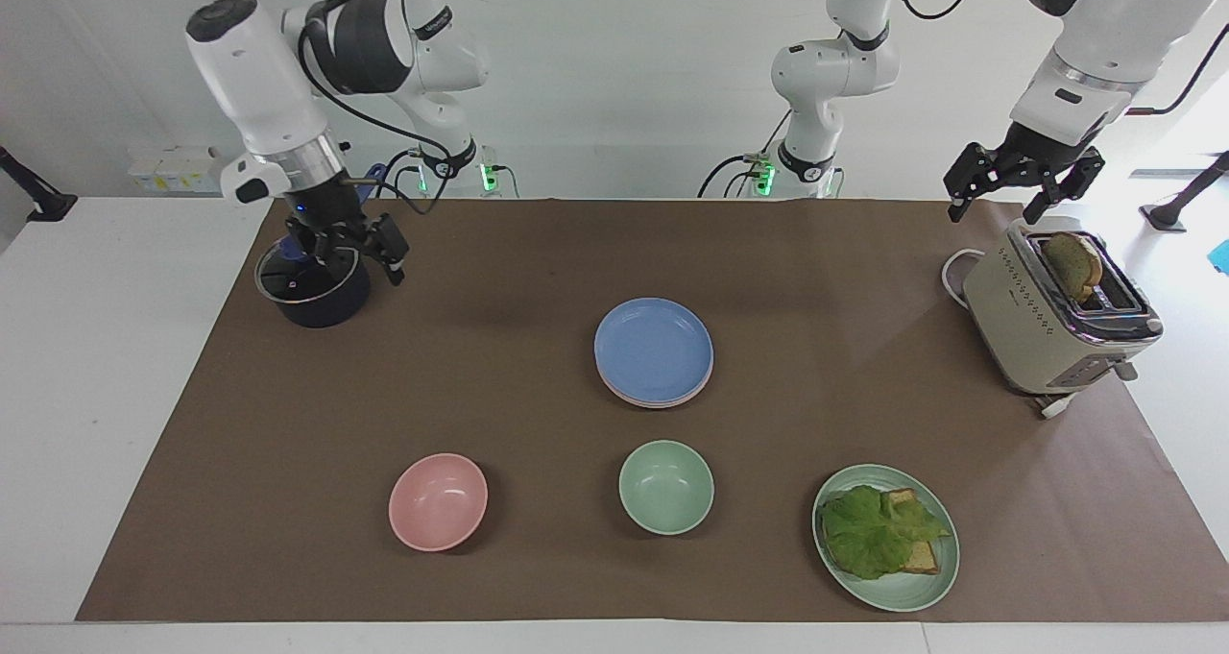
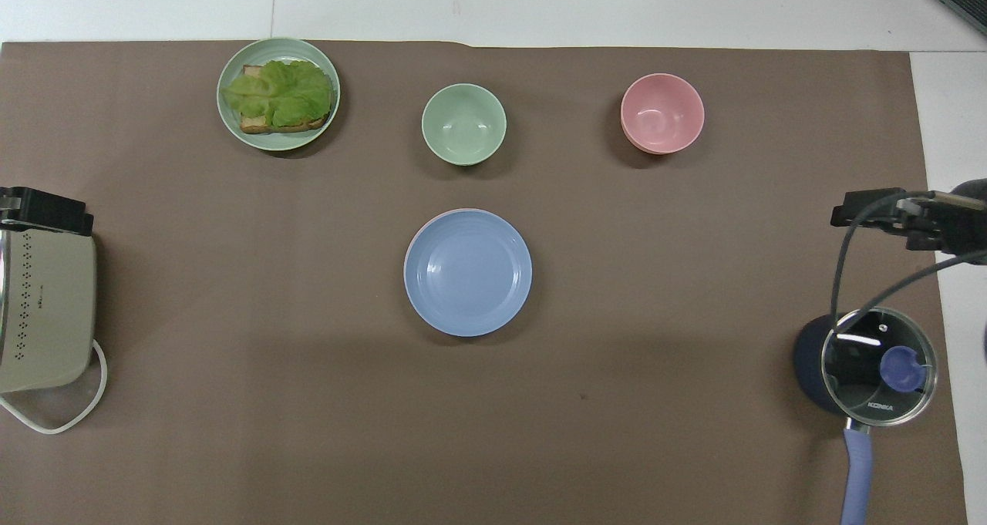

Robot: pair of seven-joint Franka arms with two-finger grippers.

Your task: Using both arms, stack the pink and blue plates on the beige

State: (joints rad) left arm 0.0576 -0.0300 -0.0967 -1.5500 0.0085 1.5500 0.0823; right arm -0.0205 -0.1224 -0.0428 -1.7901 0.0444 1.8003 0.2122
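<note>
The blue plate (image 1: pixel 654 350) (image 2: pixel 468 271) lies on top of a stack in the middle of the mat. A pale pink plate's rim (image 1: pixel 657 402) shows just under it. Whatever lies below that, the beige plate included, is hidden by the stack. My right gripper (image 1: pixel 348 258) (image 2: pixel 848 218) hangs open and empty over the dark pot at the right arm's end of the table, well away from the plates. My left gripper (image 1: pixel 992 217) is raised, open and empty, above the toaster at the left arm's end, where that arm waits.
A dark pot with a glass lid (image 1: pixel 312 284) (image 2: pixel 877 365) stands under my right gripper. A toaster (image 1: pixel 1051 323) holds a bread slice (image 1: pixel 1073 265). Farther from the robots than the stack are a pink bowl (image 1: pixel 438 501), a green bowl (image 1: pixel 666 487) and a green plate (image 1: pixel 903 592) of lettuce on toast.
</note>
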